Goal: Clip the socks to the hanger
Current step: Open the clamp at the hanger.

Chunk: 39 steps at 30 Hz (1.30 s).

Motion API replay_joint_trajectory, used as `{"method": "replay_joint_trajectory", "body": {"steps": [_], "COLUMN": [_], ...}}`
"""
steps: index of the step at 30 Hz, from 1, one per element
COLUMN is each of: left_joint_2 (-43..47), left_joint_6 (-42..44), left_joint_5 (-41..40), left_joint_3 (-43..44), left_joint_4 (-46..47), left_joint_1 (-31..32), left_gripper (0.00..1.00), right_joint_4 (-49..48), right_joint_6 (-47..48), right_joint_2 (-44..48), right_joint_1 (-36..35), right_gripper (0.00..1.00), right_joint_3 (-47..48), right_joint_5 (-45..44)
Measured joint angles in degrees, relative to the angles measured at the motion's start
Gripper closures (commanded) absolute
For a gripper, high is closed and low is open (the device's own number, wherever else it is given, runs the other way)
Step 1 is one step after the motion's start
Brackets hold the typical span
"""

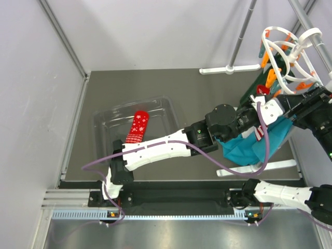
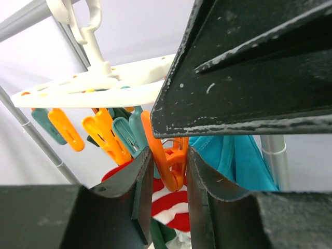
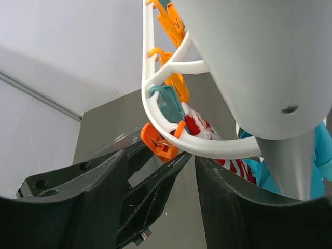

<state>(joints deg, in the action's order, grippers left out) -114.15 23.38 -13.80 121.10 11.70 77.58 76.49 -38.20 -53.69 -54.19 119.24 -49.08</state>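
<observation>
The white round hanger (image 1: 284,54) hangs at the far right with orange and teal pegs; its ring also shows in the right wrist view (image 3: 199,147). My left gripper (image 2: 168,176) is closed around one orange peg (image 2: 174,158), its fingers (image 2: 199,192) pressing the peg's handles. The striped sock (image 2: 174,205) hangs just below that peg and under the ring (image 3: 205,124); what holds it is hidden. My right gripper (image 3: 162,155) is open beside the ring, with the left gripper's finger between its jaws. The dotted red sock (image 1: 139,127) lies in a clear tray.
The clear plastic tray (image 1: 111,116) sits mid-table. A teal cloth (image 1: 248,146) hangs or lies under the hanger. Grey rack poles (image 1: 241,33) and their white feet (image 1: 228,69) stand at the right. Both arms crowd the right side.
</observation>
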Motion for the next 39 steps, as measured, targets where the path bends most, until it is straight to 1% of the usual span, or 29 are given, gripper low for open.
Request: {"method": "replay_joint_trajectory", "body": {"steps": [3, 8, 11, 14, 20, 24, 25, 27, 30, 31, 33, 34, 36, 37, 39], "left_joint_2": [0.09, 0.46, 0.81, 1.20, 1.38, 1.38, 1.38, 1.38, 1.38, 1.38, 1.38, 1.38, 1.38, 1.38, 1.46], "left_joint_6": [0.52, 0.92, 1.29, 1.97, 3.32, 4.00, 4.15, 4.39, 4.68, 4.85, 4.92, 4.94, 5.09, 5.05, 5.01], "left_joint_5": [-0.17, -0.72, -1.09, -1.75, -2.78, -3.41, -3.61, -3.69, -3.85, -3.93, -4.42, -4.61, -4.94, -4.92, -4.48], "left_joint_3": [0.00, 0.00, -0.02, -0.04, -0.04, -0.04, -0.04, -0.04, -0.04, -0.04, -0.04, -0.04, -0.09, -0.15, -0.70], "left_joint_4": [0.20, 0.22, 0.24, 0.28, 0.90, 1.36, 1.40, 1.38, 1.38, 1.33, 1.14, 1.09, 1.09, 1.16, 1.42], "left_joint_1": [0.13, 0.24, 0.28, 0.48, 1.01, 1.29, 1.33, 1.36, 1.44, 1.53, 1.57, 1.57, 1.60, 1.62, 1.75], "left_gripper": [1.00, 1.00, 1.00, 1.00, 1.00, 1.00, 1.00, 1.00, 1.00, 1.00, 0.98, 0.90, 0.76, 0.54, 0.35], "right_joint_4": [0.02, -0.31, -0.37, -0.68, -1.62, -1.68, -1.70, -1.90, -2.91, -3.41, -4.52, -5.27, -6.36, -6.82, -7.50], "right_joint_6": [-0.37, -0.44, -0.85, -1.25, -2.54, -3.10, -3.37, -4.02, -4.94, -5.14, -5.75, -6.03, -6.49, -6.62, -6.43], "right_joint_2": [-0.24, -1.55, -2.86, -3.80, -4.24, -4.55, -4.63, -4.83, -4.83, -4.81, -4.48, -4.15, -3.41, -3.10, -2.40], "right_joint_1": [0.00, 0.00, 0.00, 0.00, 0.00, 0.00, 0.00, 0.00, 0.00, 0.00, 0.00, 0.00, 0.00, 0.00, 0.00], "right_gripper": [0.42, 0.42, 0.43, 0.47, 0.48, 0.50, 0.53, 0.54, 0.66, 0.75, 0.83, 0.92, 1.00, 1.00, 1.00], "right_joint_3": [0.00, 0.00, 0.00, 0.00, -0.70, -0.70, -0.70, -0.74, -1.29, -1.64, -2.75, -3.43, -4.63, -5.03, -6.16], "right_joint_5": [-0.94, -2.71, -4.17, -5.29, -7.32, -8.15, -8.31, -8.46, -8.66, -8.90, -9.35, -9.57, -9.75, -9.73, -9.86]}}
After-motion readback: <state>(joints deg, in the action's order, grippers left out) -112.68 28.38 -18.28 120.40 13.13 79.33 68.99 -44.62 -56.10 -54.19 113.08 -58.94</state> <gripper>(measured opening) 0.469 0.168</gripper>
